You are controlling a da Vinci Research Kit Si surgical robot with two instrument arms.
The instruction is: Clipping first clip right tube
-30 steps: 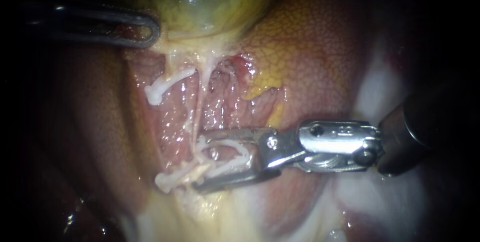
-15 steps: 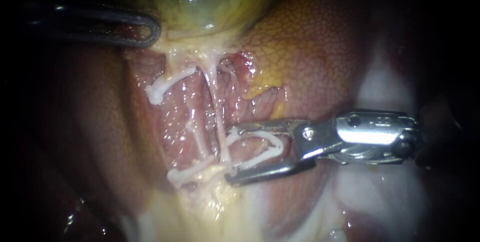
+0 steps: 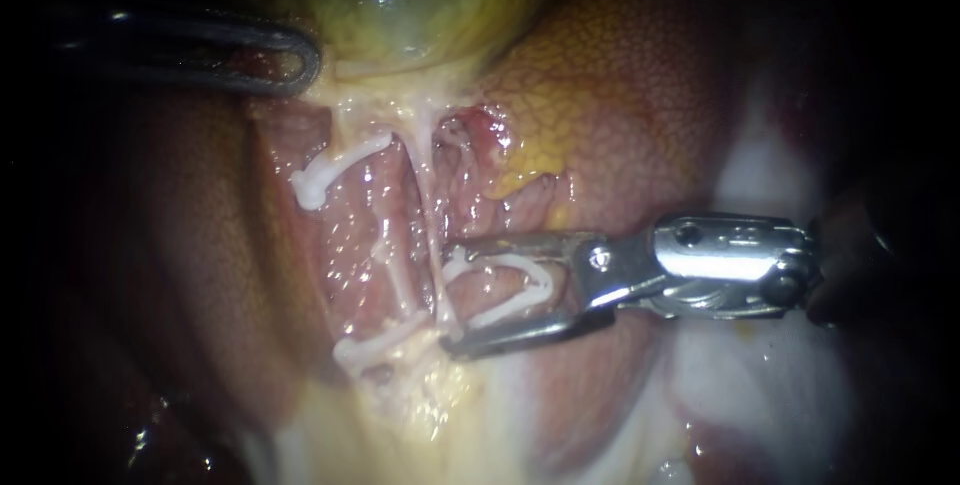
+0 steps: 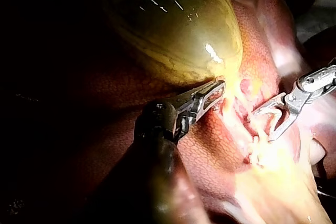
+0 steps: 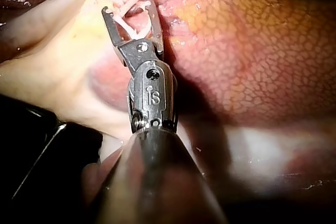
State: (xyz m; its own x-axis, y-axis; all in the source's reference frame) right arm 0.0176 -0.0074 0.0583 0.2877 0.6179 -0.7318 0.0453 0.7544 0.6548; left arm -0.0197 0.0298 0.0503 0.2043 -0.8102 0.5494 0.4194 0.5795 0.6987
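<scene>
My right instrument [image 3: 445, 300] comes in from the right with its jaws wide apart. They carry an open white clip [image 3: 520, 285] between them. The jaw tips reach the right tube [image 3: 432, 205], a pale strand running down from the gallbladder [image 3: 420, 5]; the tube lies at the clip's mouth. In the right wrist view the same jaws [image 5: 128, 9] straddle pale strands. My left instrument [image 3: 295, 65] holds tissue at the gallbladder's lower edge, also seen in the left wrist view [image 4: 218, 90].
The left tube [image 3: 395, 265] runs beside the right one and bears two white clips, an upper clip [image 3: 335, 165] and a lower clip [image 3: 375, 345]. Mottled liver [image 3: 640, 95] lies right of the tubes. Pale fatty tissue [image 3: 420, 415] spreads below.
My right instrument drew back to the right from across both tubes, then edged left again until its tips reached the right tube. The left instrument stayed still.
</scene>
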